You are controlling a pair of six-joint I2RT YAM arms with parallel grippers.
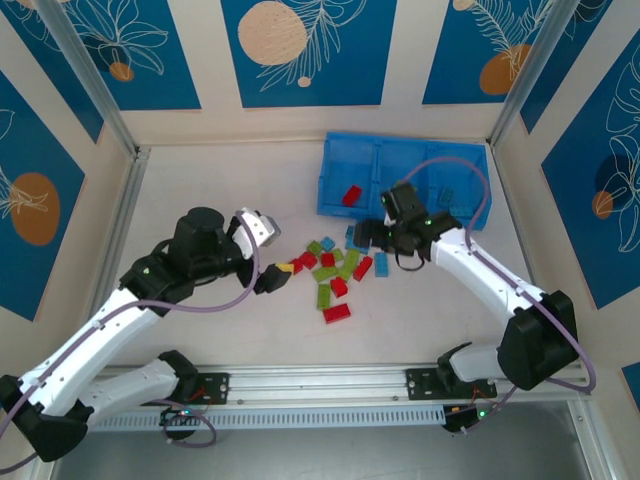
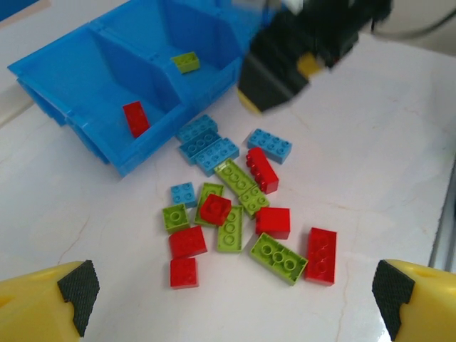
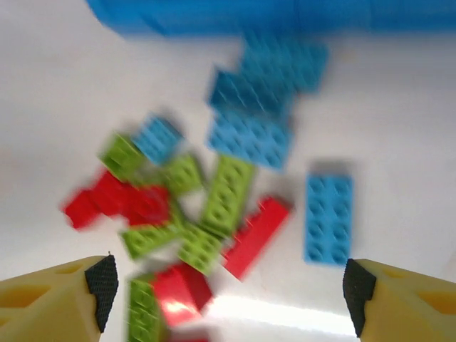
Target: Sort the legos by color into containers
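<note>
We hold left gripper [image 2: 235, 296] and right gripper [image 3: 228, 292] wide open, empty, by red, green, blue plastic bricks [image 1: 326, 272]. Long blue plastic bin [image 1: 400, 160] sits at one o'clock.

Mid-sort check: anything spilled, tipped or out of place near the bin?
Nothing stands out. The blue bin sits upright, with a red brick and a green brick in separate compartments. The unsorted bricks lie loose on the table beside it; a second red brick rests atop green ones.

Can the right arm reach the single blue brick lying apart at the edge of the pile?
Probably yes. The right gripper is open just above the pile, and the blue brick lies flat, uncovered, with a gap to the red brick beside it.
</note>
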